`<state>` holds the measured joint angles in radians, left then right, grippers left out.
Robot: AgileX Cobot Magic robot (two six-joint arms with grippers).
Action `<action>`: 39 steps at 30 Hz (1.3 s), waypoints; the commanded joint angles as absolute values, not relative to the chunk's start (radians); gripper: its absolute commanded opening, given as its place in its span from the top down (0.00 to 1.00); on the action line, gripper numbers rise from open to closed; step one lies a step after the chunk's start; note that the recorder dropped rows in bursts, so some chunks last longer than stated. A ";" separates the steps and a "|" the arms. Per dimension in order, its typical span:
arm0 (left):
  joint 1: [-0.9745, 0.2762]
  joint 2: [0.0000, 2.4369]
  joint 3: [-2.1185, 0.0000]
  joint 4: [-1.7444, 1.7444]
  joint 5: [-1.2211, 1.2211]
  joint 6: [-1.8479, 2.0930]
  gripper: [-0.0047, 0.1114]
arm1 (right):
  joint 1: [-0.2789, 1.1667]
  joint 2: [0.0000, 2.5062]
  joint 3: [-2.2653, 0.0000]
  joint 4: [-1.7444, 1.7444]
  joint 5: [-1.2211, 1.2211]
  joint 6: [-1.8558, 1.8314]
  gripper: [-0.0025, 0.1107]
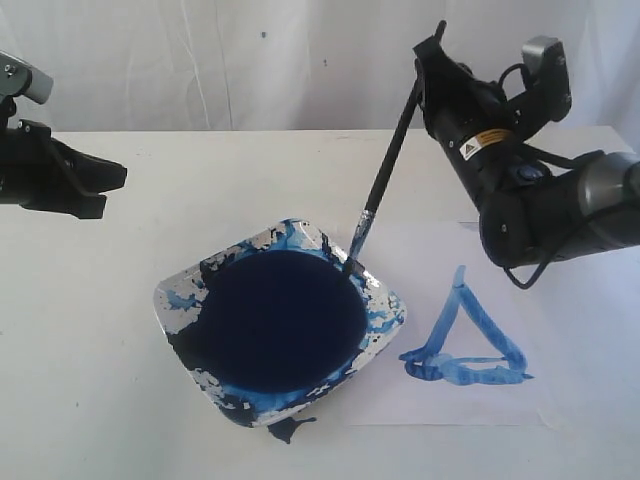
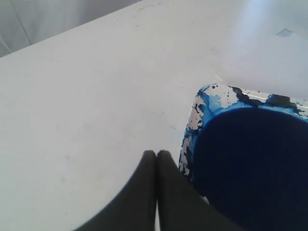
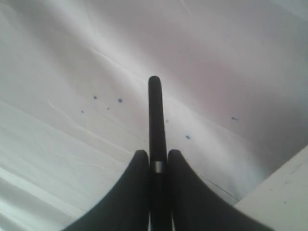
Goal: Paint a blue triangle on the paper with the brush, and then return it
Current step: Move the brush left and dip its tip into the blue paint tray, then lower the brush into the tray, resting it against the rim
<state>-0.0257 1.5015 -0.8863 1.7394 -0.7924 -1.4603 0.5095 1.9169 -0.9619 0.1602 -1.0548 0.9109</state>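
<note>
The brush (image 1: 385,175) is gripped at its upper handle by the right end effector (image 1: 425,75), fingers clamped tight on the black shaft. It is held tilted, with its blue-stained tip above the far right rim of the paint dish (image 1: 180,300), at the edge of the navy paint pool (image 1: 275,320). The blue triangle (image 1: 470,372) is seen finished on the paper (image 1: 430,270), just right of the dish. A dark drip (image 1: 285,430) is spotted on the desk (image 1: 100,400) by the dish's near edge. The left end effector (image 1: 108,185) is held clenched on nothing, well left of the dish.
</note>
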 commanded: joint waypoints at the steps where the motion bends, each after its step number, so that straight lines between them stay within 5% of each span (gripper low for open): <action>1: -0.021 1.497 -0.881 1.744 -0.793 -1.466 0.96 | 0.529 2.003 -0.997 0.252 -1.044 0.931 0.98; 17: -0.021 1.497 -0.881 1.744 -0.791 -1.462 0.96 | 0.598 2.265 -1.131 0.317 -1.029 0.901 0.98; 39: -0.021 1.497 -0.881 1.744 -0.791 -1.462 0.96 | 0.598 2.278 -1.166 0.316 -0.880 0.908 0.98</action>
<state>-0.0257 1.5015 -0.8863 1.7394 -0.7924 -1.4603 0.5982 2.2800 -1.1637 0.3156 -0.9072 0.9144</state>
